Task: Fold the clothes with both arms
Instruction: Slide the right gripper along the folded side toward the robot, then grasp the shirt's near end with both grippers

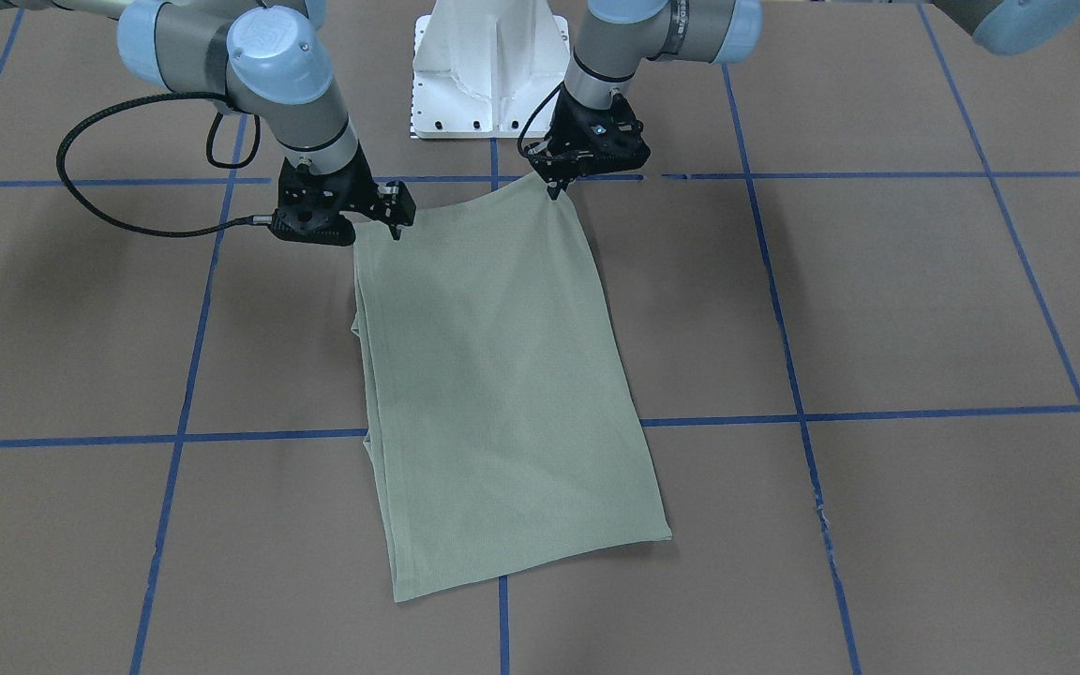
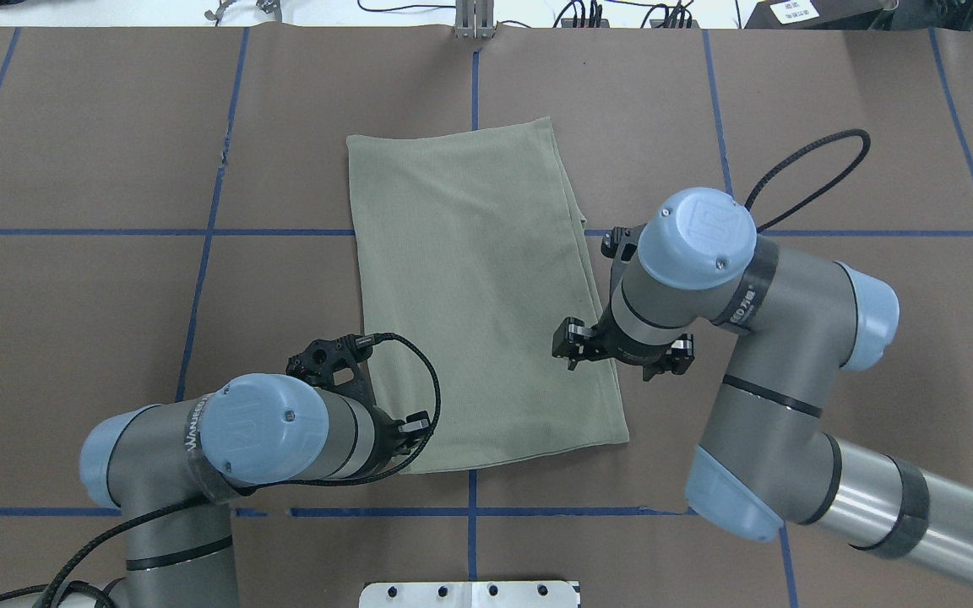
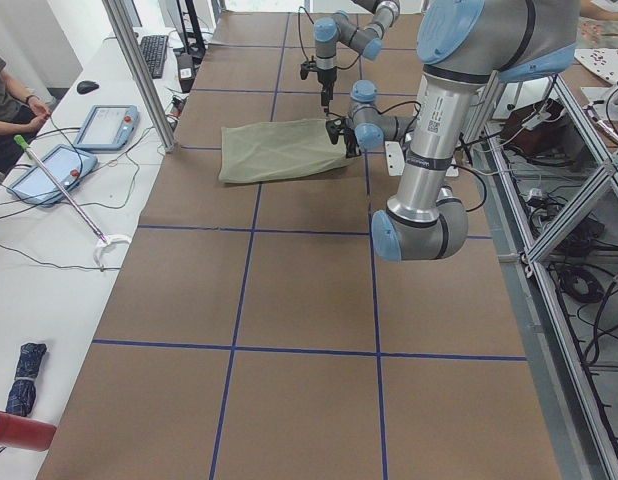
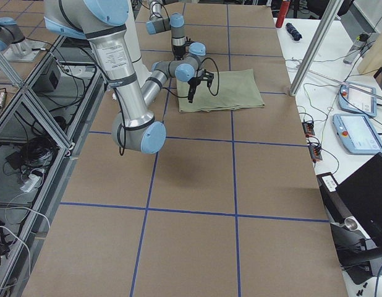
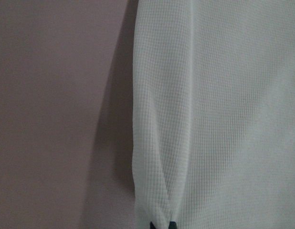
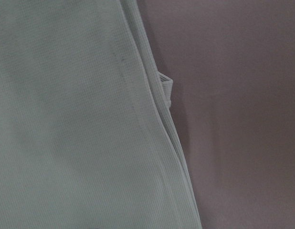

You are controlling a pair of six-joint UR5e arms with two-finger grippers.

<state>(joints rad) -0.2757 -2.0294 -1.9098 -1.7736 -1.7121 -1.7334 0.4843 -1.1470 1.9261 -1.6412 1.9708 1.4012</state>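
The olive-green shirt [image 1: 502, 375] [image 2: 478, 295] lies folded into a long rectangle on the brown table. My left gripper [image 1: 554, 192] [image 5: 162, 224] is shut on the near corner of the shirt and holds it up in a small peak. In the overhead view the left wrist hides this grip. My right gripper [image 1: 352, 230] [image 2: 622, 355] hovers over the other near side edge. Its fingers are spread and hold no cloth. The right wrist view shows the layered shirt edge [image 6: 157, 143] lying flat, with no fingertips in the frame.
The white pedestal base [image 1: 488, 75] [image 2: 470, 594] stands just behind the shirt. Blue tape lines [image 1: 784, 412] divide the table [image 1: 877, 281] into squares. A side desk with tablets [image 3: 104, 125] and a seated person [image 3: 4, 100] flanks the table.
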